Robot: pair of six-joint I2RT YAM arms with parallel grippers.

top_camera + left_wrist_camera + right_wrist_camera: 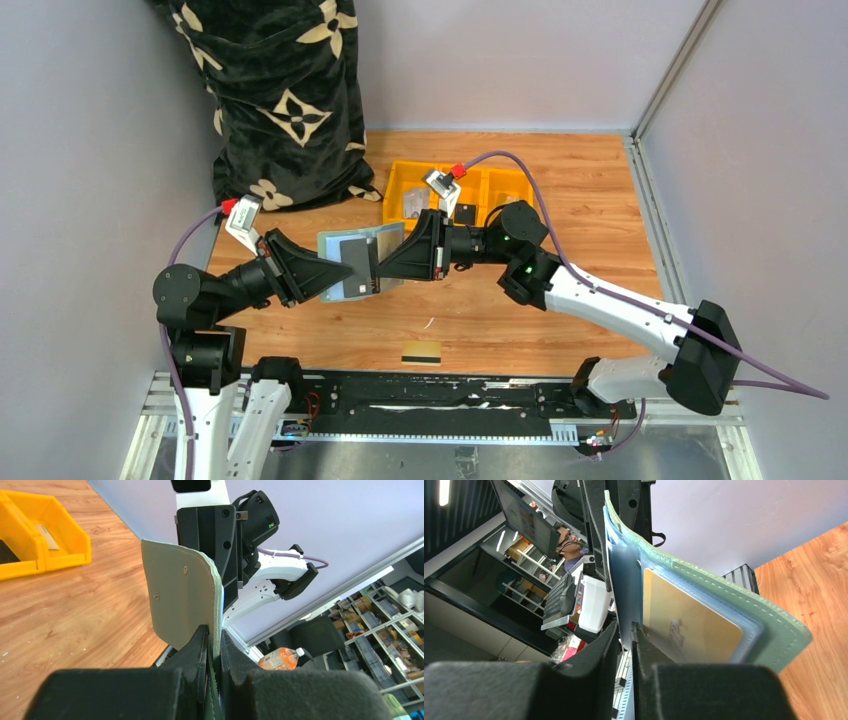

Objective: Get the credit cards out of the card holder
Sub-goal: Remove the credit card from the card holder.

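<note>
The sage-green card holder point(372, 243) is held open above the table between both arms. My left gripper point(328, 275) is shut on its edge; the left wrist view shows its outer side point(180, 600) with a snap stud, clamped between my jaws point(214, 636). My right gripper point(384, 262) is slightly open around a thin dark grey-blue card point(354, 262) sticking out of the pale blue pockets; it also shows in the right wrist view point(624, 590) between my fingers point(625, 630). An orange-tan card point(689, 622) sits in a pocket. A yellow-gold card with a black stripe point(421, 352) lies on the table.
A yellow three-part bin point(500, 185) with small items stands behind the right gripper. A black floral bag point(280, 100) stands at the back left. Grey walls close the sides and back. A black rail point(420, 395) runs along the near edge.
</note>
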